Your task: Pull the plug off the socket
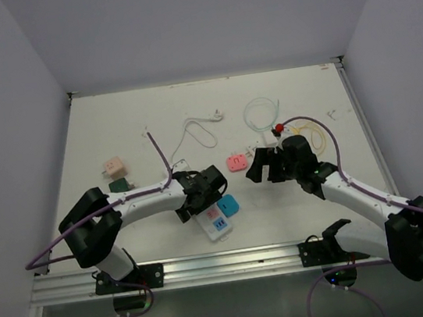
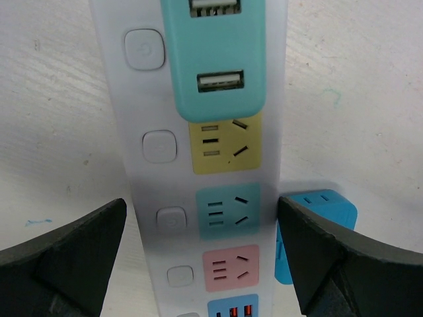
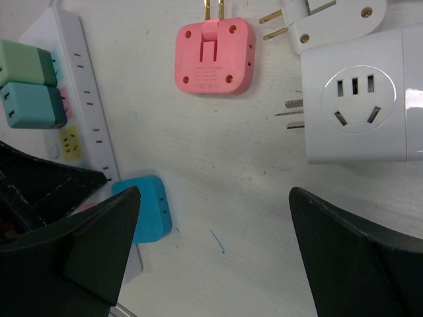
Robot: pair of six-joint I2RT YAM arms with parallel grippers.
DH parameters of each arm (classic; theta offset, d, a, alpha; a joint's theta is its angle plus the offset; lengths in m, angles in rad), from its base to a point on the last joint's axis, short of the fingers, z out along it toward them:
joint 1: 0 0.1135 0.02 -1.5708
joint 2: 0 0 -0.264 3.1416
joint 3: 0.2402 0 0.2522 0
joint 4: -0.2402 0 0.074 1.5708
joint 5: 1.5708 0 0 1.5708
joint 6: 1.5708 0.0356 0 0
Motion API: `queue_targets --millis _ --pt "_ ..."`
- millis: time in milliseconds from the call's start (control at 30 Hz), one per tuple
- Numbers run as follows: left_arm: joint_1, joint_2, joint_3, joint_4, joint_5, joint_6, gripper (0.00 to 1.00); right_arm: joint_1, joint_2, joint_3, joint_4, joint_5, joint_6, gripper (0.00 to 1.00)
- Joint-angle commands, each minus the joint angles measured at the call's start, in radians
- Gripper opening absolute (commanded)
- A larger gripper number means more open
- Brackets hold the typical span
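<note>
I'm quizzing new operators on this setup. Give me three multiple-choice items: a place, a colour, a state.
1. Where is the blue cube adapter? A) on the table beside the power strip B) plugged into the strip C) hanging off the table edge
2. What colour is the outlet face just below the teal USB block? A) red B) yellow C) black
3. How is the left gripper? A) shut on the strip B) shut on the cube C) open, straddling the strip
Key: 1 B, it is plugged into the side of the strip; 2 B, the face is yellow; 3 C, its fingers stand apart on either side.
</note>
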Motion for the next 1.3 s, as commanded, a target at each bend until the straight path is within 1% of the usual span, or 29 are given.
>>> queue_targets --millis 0,233,333,400,433,500,533,600,633,700,733,800,833,900,1033,1067,1100,1133,1267 --pt "-0.014 0.017 0.019 -0.055 -0.037 -0.068 1.00 0.004 -0.016 -0.018 0.065 -0.026 -0.001 0.99" --pt "-0.020 0.050 0.023 -0.036 -0.023 -0.064 0.98 0.004 -0.007 -0.023 0.070 -0.048 -0.016 0.99" --pt "-0.020 0.051 0.014 -0.016 -0.023 -0.065 0.92 0.004 0.004 -0.020 0.068 -0.058 -0.027 0.99" --pt "-0.020 0.049 0.011 -0.006 -0.023 -0.065 0.84 0.004 0.009 -0.014 0.068 -0.080 -0.030 0.99" --pt "-0.020 0.047 0.010 -0.003 -0.023 -0.065 0.77 0.004 0.013 -0.014 0.068 -0.089 -0.030 0.99" --pt "-0.020 0.041 0.002 0.007 -0.028 -0.062 0.71 0.005 0.012 -0.014 0.068 -0.115 -0.027 0.99" --pt "-0.020 0.025 -0.004 0.014 -0.033 -0.062 0.65 0.004 0.010 -0.014 0.068 -0.124 -0.027 0.98" --pt "-0.020 0.000 -0.032 0.054 -0.037 -0.050 0.59 0.004 0.006 -0.010 0.070 -0.155 -0.026 0.98" --pt "-0.020 -0.029 -0.044 0.071 -0.045 -0.044 0.53 0.004 0.006 -0.007 0.070 -0.163 -0.023 0.98" --pt "-0.020 -0.081 -0.076 0.121 -0.060 -0.024 0.45 0.005 0.003 -0.009 0.068 -0.204 -0.012 0.98" --pt "-0.020 -0.103 -0.089 0.143 -0.066 -0.010 0.38 0.008 0.006 -0.009 0.068 -0.222 -0.006 0.98" --pt "-0.020 -0.165 -0.124 0.203 -0.080 0.028 0.31 0.011 0.006 -0.013 0.102 -0.273 0.011 0.97" --pt "-0.018 -0.189 -0.136 0.229 -0.091 0.050 0.26 0.017 0.006 -0.015 0.109 -0.288 0.034 0.96" --pt "-0.018 -0.260 -0.171 0.293 -0.102 0.088 0.22 0.024 0.001 -0.017 0.137 -0.318 0.074 0.96" --pt "-0.018 -0.397 -0.263 0.431 -0.120 0.154 0.07 0.060 -0.019 -0.009 0.163 -0.341 0.132 0.93" --pt "-0.018 -0.425 -0.312 0.510 -0.122 0.174 0.03 0.070 -0.022 0.000 0.163 -0.336 0.138 0.93" --pt "-0.018 -0.475 -0.338 0.545 -0.123 0.208 0.02 0.077 -0.025 0.006 0.162 -0.332 0.148 0.93" --pt "-0.018 -0.495 -0.386 0.568 -0.131 0.211 0.00 0.094 -0.022 0.011 0.157 -0.321 0.154 0.92" --pt "-0.018 -0.566 -0.496 0.701 -0.157 0.228 0.00 0.136 -0.005 0.026 0.157 -0.270 0.204 0.90"
